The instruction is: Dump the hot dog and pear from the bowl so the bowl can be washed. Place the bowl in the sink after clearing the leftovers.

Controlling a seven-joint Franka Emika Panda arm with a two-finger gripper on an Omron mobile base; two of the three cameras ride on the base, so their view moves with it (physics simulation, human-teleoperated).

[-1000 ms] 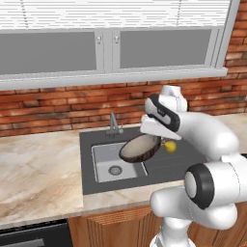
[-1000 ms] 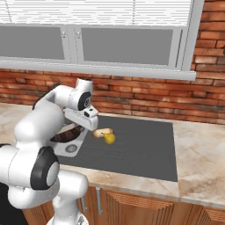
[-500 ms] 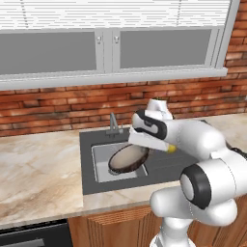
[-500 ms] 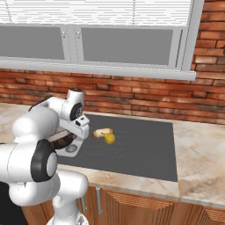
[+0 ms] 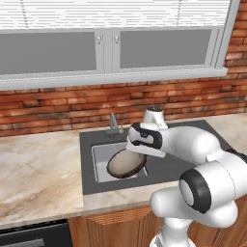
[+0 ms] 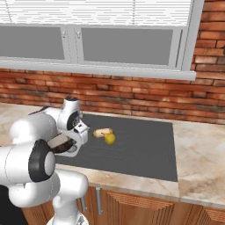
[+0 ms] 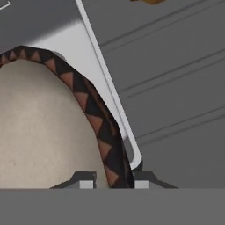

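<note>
The bowl [image 5: 125,164], with a dark brown rim and grey-tan inside, hangs tilted inside the sink [image 5: 102,153] basin. My gripper [image 5: 138,156] is shut on its right rim. In the hand view the patterned rim [image 7: 100,132] runs between my fingertips [image 7: 86,182], with the basin's pale edge just beyond. The hot dog [image 6: 102,131] and the yellow pear [image 6: 110,139] lie side by side on the dark ribbed surround [image 6: 140,149], to the right of the gripper [image 6: 74,143]. From the right base view, part of the bowl [image 6: 60,145] shows dark under my hand.
The grey faucet [image 5: 113,126] stands at the back of the sink. Marble counter [image 5: 38,169] spreads to the left and counter [image 6: 200,154] to the right. A brick wall [image 5: 58,106] and windows rise behind. My own arm crosses above the surround.
My arm has swung left and lowered, carrying the bowl from above the surround's edge down into the sink basin. The hot dog and pear stay where they lay.
</note>
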